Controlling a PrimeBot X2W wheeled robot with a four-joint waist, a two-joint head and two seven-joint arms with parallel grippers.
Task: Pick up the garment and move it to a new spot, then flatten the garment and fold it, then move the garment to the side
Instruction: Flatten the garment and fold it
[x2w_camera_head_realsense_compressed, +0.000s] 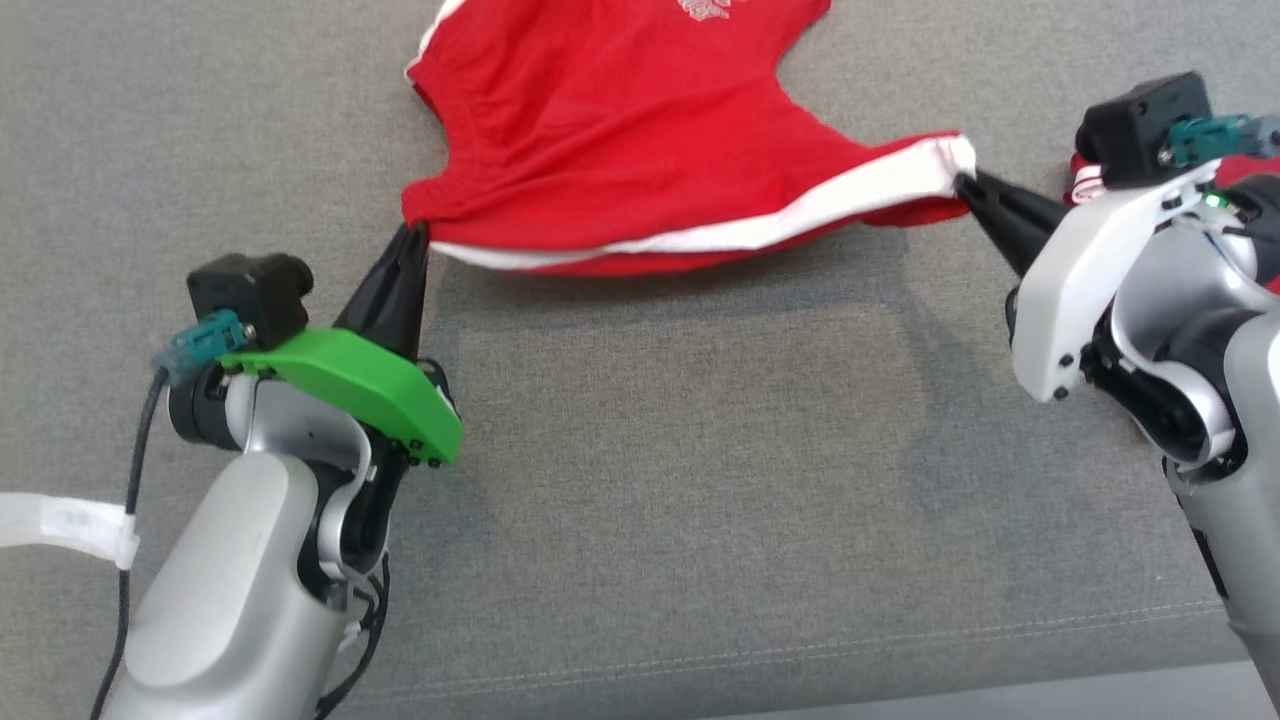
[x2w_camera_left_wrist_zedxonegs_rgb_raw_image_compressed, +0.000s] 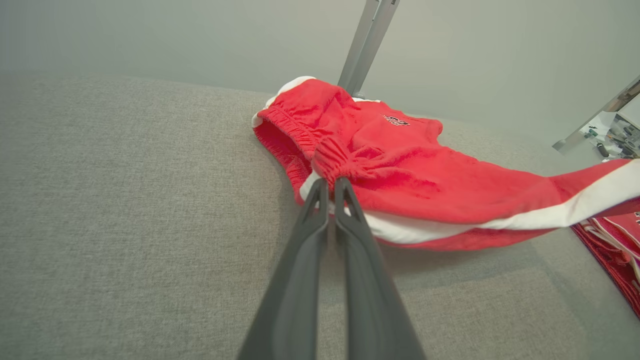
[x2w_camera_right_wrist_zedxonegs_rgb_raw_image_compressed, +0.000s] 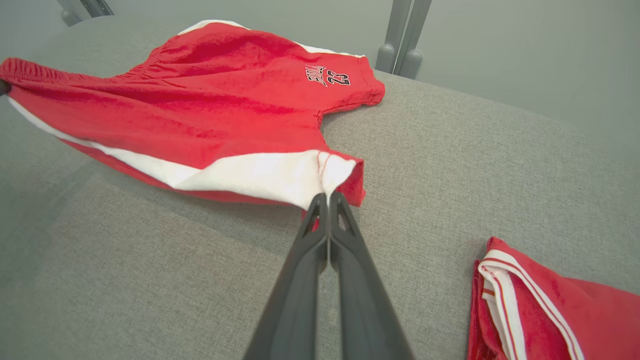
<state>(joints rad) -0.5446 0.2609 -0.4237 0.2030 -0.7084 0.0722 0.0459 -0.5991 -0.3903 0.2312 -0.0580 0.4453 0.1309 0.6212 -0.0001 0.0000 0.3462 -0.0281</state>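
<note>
red shorts (x2w_camera_head_realsense_compressed: 620, 130) stretched between grippers: left gripper (x2w_camera_head_realsense_compressed: 415, 232) clamps waistband corner, right gripper (x2w_camera_head_realsense_compressed: 965, 182) clamps white-striped hem

I read a grey woven fabric work surface (x2w_camera_head_realsense_compressed: 640, 480), with a stitched seam (x2w_camera_head_realsense_compressed: 900, 637) at 6 o'clock. A plain pale grey-green wall (x2w_camera_left_wrist_zedxonegs_rgb_raw_image_compressed: 150, 35) stands behind, and a grey metal post (x2w_camera_left_wrist_zedxonegs_rgb_raw_image_compressed: 367, 40) at 12 o'clock.

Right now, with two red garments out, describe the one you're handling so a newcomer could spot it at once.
On the grey upholstered surface, look at the far middle. The red shorts there are stretched between the left gripper at the waistband and the right gripper at a leg hem. The other red garment, thin-striped, lies folded at the right, in neither gripper.
</note>
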